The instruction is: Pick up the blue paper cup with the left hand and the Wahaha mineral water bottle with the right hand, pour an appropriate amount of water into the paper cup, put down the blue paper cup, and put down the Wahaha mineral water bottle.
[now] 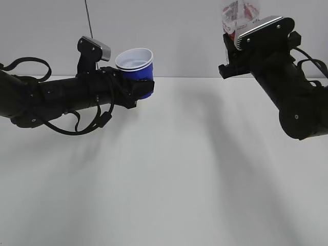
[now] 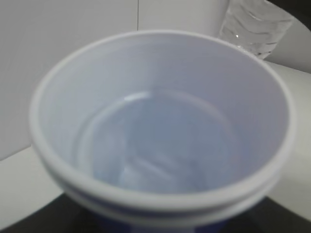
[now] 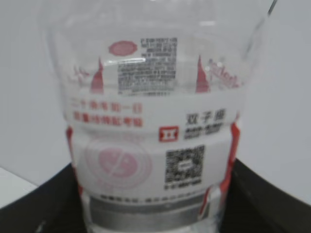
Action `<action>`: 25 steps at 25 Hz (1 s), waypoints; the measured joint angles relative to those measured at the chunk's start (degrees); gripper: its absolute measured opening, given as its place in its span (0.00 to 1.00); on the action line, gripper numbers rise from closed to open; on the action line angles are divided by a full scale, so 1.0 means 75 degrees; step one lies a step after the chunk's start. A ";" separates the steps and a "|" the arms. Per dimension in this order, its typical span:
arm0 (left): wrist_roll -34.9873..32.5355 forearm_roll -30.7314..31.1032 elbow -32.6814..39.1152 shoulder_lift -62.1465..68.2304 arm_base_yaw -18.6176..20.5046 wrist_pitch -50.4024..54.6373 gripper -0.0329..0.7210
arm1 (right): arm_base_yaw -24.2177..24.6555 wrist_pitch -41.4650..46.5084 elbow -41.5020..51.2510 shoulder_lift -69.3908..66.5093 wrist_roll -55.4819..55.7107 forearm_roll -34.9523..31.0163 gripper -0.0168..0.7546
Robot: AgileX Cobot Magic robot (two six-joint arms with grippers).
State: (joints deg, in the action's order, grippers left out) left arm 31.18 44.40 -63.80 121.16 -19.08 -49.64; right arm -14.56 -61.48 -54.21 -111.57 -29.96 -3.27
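Note:
My left gripper [image 1: 139, 86] is shut on the blue paper cup [image 1: 138, 69] and holds it upright in the air at the left. The cup's white inside [image 2: 160, 136] fills the left wrist view, with what looks like a little water at the bottom. My right gripper [image 1: 230, 54] is shut on the Wahaha mineral water bottle [image 1: 237, 16] and holds it high at the upper right, its top cut off by the frame. Its red, white and grey label [image 3: 153, 141] fills the right wrist view. The clear ribbed bottle also shows in the left wrist view [image 2: 252, 29]. Cup and bottle are well apart.
The white table [image 1: 169, 164] lies below both arms, with arm shadows across it. A white wall stands behind. A thin dark cord [image 1: 88, 18] hangs at the upper left.

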 joint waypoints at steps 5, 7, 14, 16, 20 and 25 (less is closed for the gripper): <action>-0.0136 -0.0174 0.0000 0.0000 0.0006 0.0064 0.59 | 0.0000 0.0000 0.0162 0.0000 0.0000 -0.0098 0.64; -0.0165 -0.0454 0.0000 0.0000 0.0006 0.0237 0.59 | 0.0000 0.0000 0.0166 0.0000 0.0005 -0.0185 0.64; -0.0483 -0.1196 0.0000 0.0000 0.0036 0.0878 0.59 | 0.0000 -0.0012 0.0166 0.0000 0.0017 -0.0311 0.64; -0.0680 -0.1515 0.0000 0.0000 0.0036 0.1026 0.59 | 0.0000 -0.0012 0.0166 0.0000 0.0023 -0.0311 0.64; -0.1320 -0.2487 0.0000 0.0000 0.0036 0.1135 0.59 | 0.0000 -0.0012 0.0166 0.0000 0.0035 -0.0339 0.64; -0.2078 -0.3800 0.0376 0.0000 0.0036 0.0897 0.59 | 0.0000 -0.0012 0.0166 0.0000 0.0053 -0.0357 0.64</action>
State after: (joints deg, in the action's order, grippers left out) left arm 15.59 15.90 -60.97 121.16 -18.81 -42.92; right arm -14.56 -61.57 -52.96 -111.57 -29.57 -5.95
